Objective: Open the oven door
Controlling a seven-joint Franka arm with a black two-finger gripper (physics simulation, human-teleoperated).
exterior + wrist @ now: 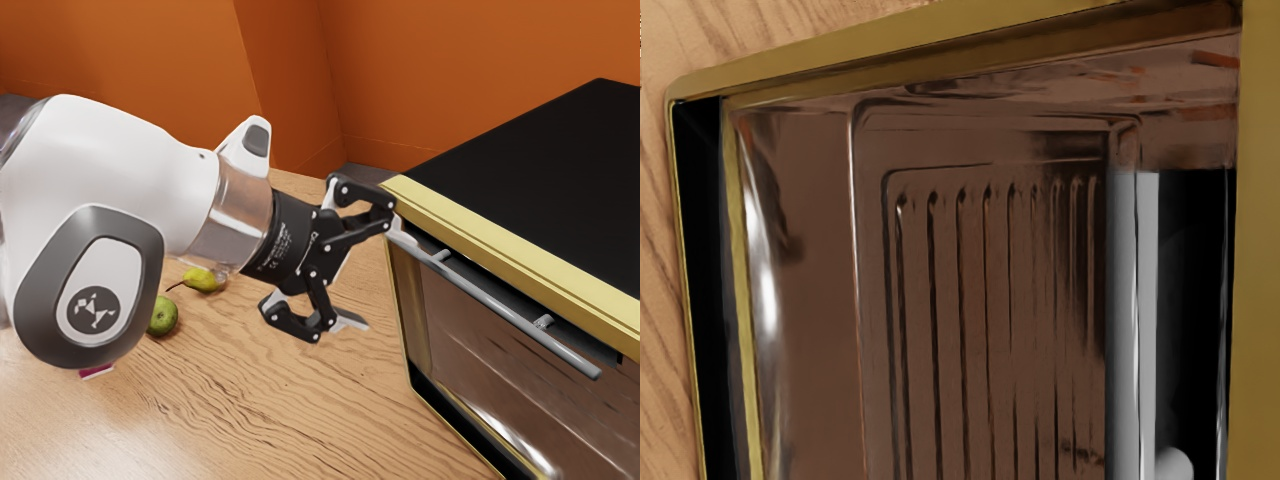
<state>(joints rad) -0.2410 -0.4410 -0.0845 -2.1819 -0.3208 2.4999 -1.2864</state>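
While the fingers (384,279) stand spread wide, one is beside the exterior view's left end of the handle (500,304); the door (480,360) looks shut.

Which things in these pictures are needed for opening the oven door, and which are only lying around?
For the job:
- oven
- its glass door
- door handle
- open gripper

Just lying about:
- yellow pear on the table
- green fruit beside it
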